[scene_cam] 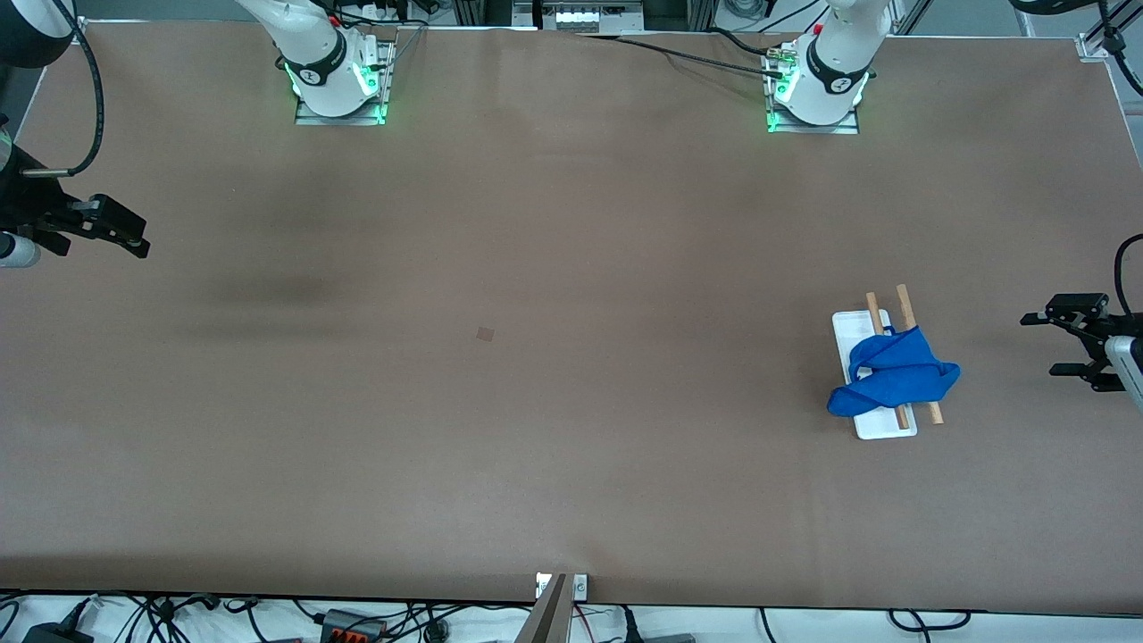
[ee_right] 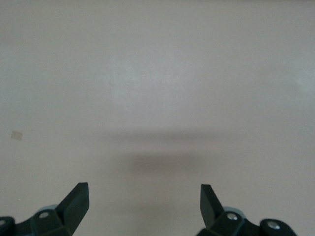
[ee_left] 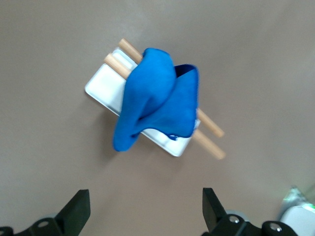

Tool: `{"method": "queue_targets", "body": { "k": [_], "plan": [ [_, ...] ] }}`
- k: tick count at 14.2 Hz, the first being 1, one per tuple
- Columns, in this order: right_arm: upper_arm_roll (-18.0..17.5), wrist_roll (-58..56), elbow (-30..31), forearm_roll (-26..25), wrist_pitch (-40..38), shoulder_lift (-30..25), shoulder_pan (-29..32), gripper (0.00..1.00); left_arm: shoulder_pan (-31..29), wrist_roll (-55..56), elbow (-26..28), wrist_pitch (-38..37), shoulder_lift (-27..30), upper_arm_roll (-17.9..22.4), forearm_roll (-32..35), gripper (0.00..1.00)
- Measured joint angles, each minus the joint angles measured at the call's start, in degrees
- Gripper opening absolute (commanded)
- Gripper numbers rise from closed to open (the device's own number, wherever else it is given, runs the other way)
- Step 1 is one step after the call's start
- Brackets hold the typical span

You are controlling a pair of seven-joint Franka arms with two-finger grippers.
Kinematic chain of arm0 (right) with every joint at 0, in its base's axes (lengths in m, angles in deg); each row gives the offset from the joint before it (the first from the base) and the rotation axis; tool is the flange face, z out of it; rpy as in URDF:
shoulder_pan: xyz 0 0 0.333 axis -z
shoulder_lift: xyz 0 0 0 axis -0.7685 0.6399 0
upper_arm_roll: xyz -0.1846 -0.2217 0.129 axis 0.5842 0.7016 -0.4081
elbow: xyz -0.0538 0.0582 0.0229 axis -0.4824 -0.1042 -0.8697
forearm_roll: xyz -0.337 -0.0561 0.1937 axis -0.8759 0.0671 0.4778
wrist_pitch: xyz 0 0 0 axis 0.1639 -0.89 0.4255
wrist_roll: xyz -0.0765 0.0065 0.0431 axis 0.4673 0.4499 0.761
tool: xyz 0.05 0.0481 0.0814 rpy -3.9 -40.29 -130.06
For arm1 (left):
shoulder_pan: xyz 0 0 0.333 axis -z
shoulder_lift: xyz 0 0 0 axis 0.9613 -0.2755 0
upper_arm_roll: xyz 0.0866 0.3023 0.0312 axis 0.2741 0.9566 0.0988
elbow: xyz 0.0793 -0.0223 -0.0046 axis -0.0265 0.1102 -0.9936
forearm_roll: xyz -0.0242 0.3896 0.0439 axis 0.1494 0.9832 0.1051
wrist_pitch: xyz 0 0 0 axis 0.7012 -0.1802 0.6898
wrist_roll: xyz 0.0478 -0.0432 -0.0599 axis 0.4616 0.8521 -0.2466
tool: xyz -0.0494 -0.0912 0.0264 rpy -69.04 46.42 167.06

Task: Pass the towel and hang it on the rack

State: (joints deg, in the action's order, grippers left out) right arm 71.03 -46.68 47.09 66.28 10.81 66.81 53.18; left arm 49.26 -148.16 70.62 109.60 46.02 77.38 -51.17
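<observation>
- Brown, matte sheeting covers the bench [scene_cam: 536,429], which carries the task's things toward the left arm's end.
- Rack [scene_cam: 873,420]: a narrow white rectangular base standing on the bench, with two parallel light-brown wooden rods [scene_cam: 905,302] above it; the rod ends project past the cloth on both sides. The wire upright cannot be made out.
- Towel [scene_cam: 893,379]: bright royal-blue cloth, bunched and draped across both rods at about mid-length, covering the middle of the base; one folded end hangs off the rods on the side toward the right arm's end of the bench, down past the base edge. In the left wrist view the towel [ee_left: 157,98] hides the middle of the rack [ee_left: 106,86] and of the rods [ee_left: 211,135].
- Left tool [scene_cam: 1067,344]: released, fingers spread wide and grasping nothing, held over bare bench at the left arm's end, well apart from the rack; its fingers [ee_left: 76,209] frame the rack from a distance.
- Right tool [scene_cam: 120,232]: over the right arm's end of the bench, well apart from the task's things; its fingers [ee_right: 76,199] are spread and hold nothing, with only bare bench beneath.
- Small darker square mark [scene_cam: 485,334] lies on the bench near its middle; nothing stands between either tool and the rack.
- Cables [scene_cam: 357,621] lie along the bench edge nearest the front camera.
</observation>
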Motion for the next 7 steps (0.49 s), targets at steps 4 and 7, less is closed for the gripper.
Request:
{"method": "queue_targets", "body": {
  "k": [4,7],
  "plan": [
    [-0.1,0.0,0.0,0.0,-0.1,-0.1,0.2,1.0,6.8,12.0,-6.0,-5.6,0.2,-0.1,1.2,1.0],
    [-0.2,0.0,0.0,0.0,-0.1,-0.1,0.2,1.0,10.3,19.8,-9.3,-12.1,0.2,0.3,2.3,1.0]
  ]
}}
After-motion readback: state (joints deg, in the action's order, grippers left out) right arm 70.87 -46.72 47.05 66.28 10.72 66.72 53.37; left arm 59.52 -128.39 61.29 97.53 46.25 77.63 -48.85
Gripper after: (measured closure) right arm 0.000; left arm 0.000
